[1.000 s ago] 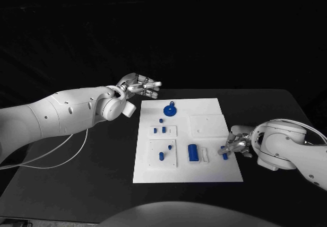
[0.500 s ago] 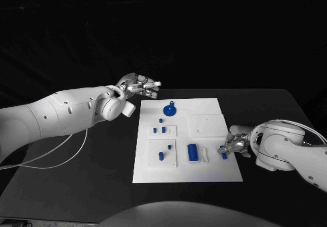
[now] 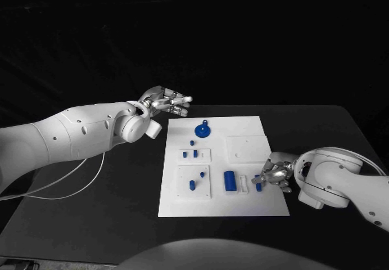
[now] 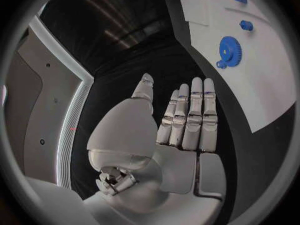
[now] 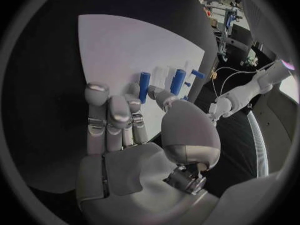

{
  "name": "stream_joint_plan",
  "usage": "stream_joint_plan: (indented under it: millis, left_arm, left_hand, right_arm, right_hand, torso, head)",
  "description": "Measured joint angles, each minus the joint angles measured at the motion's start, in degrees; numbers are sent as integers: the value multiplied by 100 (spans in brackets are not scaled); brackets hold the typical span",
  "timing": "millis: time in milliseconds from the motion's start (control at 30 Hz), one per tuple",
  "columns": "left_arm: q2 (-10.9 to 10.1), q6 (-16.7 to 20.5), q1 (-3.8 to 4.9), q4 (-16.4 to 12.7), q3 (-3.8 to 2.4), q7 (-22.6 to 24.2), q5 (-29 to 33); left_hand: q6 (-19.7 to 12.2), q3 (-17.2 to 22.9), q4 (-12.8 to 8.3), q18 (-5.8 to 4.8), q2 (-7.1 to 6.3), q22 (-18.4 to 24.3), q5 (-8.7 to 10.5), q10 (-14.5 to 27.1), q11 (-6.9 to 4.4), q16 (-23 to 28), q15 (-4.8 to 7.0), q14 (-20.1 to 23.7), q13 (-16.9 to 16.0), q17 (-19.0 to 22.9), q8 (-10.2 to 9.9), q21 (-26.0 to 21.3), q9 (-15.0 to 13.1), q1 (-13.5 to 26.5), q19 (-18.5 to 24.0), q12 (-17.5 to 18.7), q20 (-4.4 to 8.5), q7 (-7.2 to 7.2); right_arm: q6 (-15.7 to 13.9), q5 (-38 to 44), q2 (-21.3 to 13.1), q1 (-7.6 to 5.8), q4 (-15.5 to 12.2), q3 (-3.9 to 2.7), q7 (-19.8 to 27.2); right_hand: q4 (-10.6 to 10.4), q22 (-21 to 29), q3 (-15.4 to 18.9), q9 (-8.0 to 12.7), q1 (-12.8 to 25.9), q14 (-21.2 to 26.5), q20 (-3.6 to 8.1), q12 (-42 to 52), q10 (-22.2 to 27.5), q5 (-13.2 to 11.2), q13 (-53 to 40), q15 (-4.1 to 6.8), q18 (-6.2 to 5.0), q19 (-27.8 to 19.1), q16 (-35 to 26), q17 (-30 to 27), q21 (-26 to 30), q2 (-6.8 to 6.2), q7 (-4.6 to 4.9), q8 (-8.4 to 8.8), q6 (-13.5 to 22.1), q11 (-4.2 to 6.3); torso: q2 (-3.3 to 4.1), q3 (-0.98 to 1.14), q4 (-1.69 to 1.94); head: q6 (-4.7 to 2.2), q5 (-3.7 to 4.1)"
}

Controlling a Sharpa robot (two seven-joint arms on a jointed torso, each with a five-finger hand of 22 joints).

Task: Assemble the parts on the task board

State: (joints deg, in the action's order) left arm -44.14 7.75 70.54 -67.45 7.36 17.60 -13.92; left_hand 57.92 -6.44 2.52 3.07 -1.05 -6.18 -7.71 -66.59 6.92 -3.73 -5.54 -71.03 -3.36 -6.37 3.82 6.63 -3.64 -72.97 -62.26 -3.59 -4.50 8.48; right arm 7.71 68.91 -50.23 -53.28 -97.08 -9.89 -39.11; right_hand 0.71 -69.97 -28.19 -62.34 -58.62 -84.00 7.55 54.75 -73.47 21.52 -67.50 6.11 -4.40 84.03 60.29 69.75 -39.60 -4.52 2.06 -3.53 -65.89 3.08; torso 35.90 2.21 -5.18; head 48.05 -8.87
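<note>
Right hand (image 3: 274, 173), now inboard, seemingly pinching peg (image 3: 259, 185)

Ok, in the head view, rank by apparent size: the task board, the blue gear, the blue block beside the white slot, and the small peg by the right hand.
1. task board
2. blue gear
3. blue block, close to the gear, so that order is unsure
4. small peg, at the right hand

One task board (image 3: 243, 208), one blue gear (image 3: 202, 131), two hands, several small blue parts.
</note>
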Motion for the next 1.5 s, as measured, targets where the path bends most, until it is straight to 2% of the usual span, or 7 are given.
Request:
stream_joint_plan:
  millis: [100, 167, 267, 400, 633, 1100, 1500]
  left_arm:
    - [0, 0, 0, 0, 0, -4, 0]
    - [-1, -1, 0, 0, 0, -7, 0]
    - [-1, -2, 0, 0, 0, -11, 0]
    - [-1, -4, 0, 0, 0, -16, 0]
    - [2, -9, 0, 0, 0, -26, -1]
    - [8, -27, 0, 0, 0, -45, -1]
    - [9, -41, 0, 0, 0, -56, -1]
  left_hand:
    - [0, 0, 0, 0, 0, 0, 0, 0, 0, 0, 0, 0, 0, 0, 0, 0, 0, 0, 0, 0, 0, 0]
    - [0, 0, 0, 0, 0, 0, 0, 0, 0, 0, 0, 0, 0, 0, 0, 0, 0, 0, 0, 0, 0, 0]
    - [-37, 0, 0, 0, 0, 4, 0, 0, 0, 0, 0, 0, 0, 0, 0, 0, 0, 0, 0, 0, 0, 6]
    - [-41, 0, 0, 0, 0, 6, 0, 0, 0, 0, 0, 0, 0, 1, 0, 0, 0, 0, 0, 0, 0, 0]
    - [-41, 0, 0, 0, 0, 5, 0, 0, 0, 0, 0, 0, 0, 1, 0, 0, 0, 0, 0, 0, 0, 0]
    - [-41, 0, 0, 0, 0, 5, 0, 0, 0, 0, 0, 0, 0, -3, 0, 0, 0, 0, 21, 0, -21, 0]
    - [-41, 0, 0, 0, 0, 4, 0, 0, 0, 0, 0, 0, 0, -2, 0, 0, 0, 0, 21, 0, -21, 0]
  right_arm:
    - [-54, -196, -8, 24, -19, -25, 20]
    - [-78, -316, -4, 41, -44, -37, 33]
    - [-97, -449, 4, 61, -70, -58, 49]
    - [-125, -597, 14, 60, -98, -122, 72]
    - [-152, -734, 32, 58, -102, -153, 101]
    - [-134, -825, 160, 55, -49, -159, 121]
    - [-64, -617, 279, 54, 7, -82, 92]
  right_hand:
    - [-14, 0, -16, -9, 0, 0, 0, -27, 0, 0, 9, 0, 0, 0, 0, -4, 0, 0, 11, 11, 54, 0]
    - [159, 0, -191, -9, 31, 1, 0, -27, 0, -5, 9, 0, 0, 0, 0, -4, 0, -30, 5, 19, 104, 0]
    - [159, 0, -192, -9, 43, 1, 0, -27, 0, -5, 9, 0, 0, 0, 0, -4, 0, -42, 2, -3, 127, 0]
    - [159, 1, -192, -13, 43, 1, 0, -27, -1, -5, 20, 0, 0, 0, -7, -12, 0, -42, 1, -3, 129, 0]
    - [159, 1, -192, -12, 42, 1, 0, -72, -1, -6, 53, -1, 1, 0, -22, -27, 0, -42, 0, -3, 130, -1]
    - [187, 2, -164, 38, 12, 1, 0, -81, -2, -9, 82, -1, 0, 0, -22, -27, 24, -12, -1, 1, 129, -1]
    - [201, 2, -150, 97, 12, 1, 0, -94, -2, -9, 102, -1, 0, 0, -22, -22, 24, -12, -2, 7, 119, -1]
  torso:
    - [0, 0, 0]
    - [0, 0, 0]
    - [1, 0, 0]
    - [0, 0, 0]
    - [0, 0, 3]
    - [0, -4, 4]
    - [-4, -5, 3]
  head:
    - [1, -3]
    - [3, -6]
    - [4, -7]
    - [7, -8]
    - [9, -4]
    - [18, -10]
    - [25, -18]
